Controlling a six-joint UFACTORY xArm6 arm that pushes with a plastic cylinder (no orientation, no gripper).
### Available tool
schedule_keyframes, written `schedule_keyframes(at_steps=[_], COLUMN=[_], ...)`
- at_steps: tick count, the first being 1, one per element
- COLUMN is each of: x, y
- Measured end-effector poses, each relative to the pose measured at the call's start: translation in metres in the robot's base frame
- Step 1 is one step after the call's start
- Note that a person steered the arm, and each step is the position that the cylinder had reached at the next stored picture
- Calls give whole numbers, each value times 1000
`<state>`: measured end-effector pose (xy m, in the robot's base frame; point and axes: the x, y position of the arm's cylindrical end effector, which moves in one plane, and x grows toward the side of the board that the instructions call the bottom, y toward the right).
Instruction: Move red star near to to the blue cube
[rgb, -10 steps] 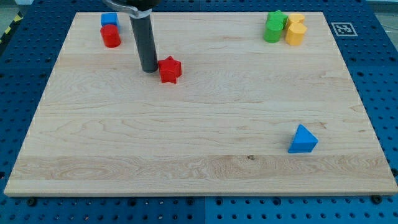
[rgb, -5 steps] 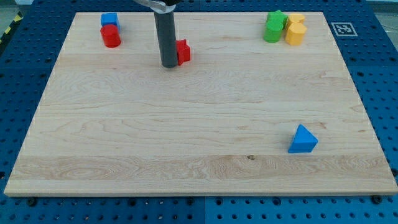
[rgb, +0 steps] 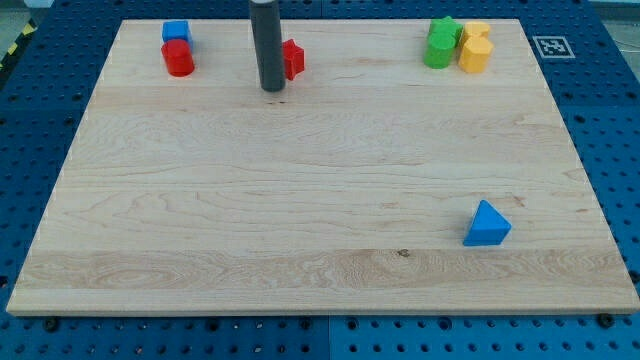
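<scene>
The red star (rgb: 292, 59) lies near the view's top, left of centre, partly hidden behind my rod. My tip (rgb: 272, 88) rests on the board just below and left of the star, close to it. The blue cube (rgb: 177, 32) sits at the top left corner of the board, with a red cylinder (rgb: 179, 59) touching it just below. The star is well to the right of the blue cube.
Two green blocks (rgb: 439, 43) and two yellow blocks (rgb: 475, 47) cluster at the top right. A blue triangular block (rgb: 486, 225) lies at the lower right. The wooden board (rgb: 320, 200) ends at a blue perforated table.
The red star has moved up and to the right, toward the board's top edge. My tip has moved the same way and stays beside its left side.
</scene>
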<state>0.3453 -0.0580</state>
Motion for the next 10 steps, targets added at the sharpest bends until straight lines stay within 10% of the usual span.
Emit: schedule_keyframes(at_steps=[10], x=[-79], y=[23])
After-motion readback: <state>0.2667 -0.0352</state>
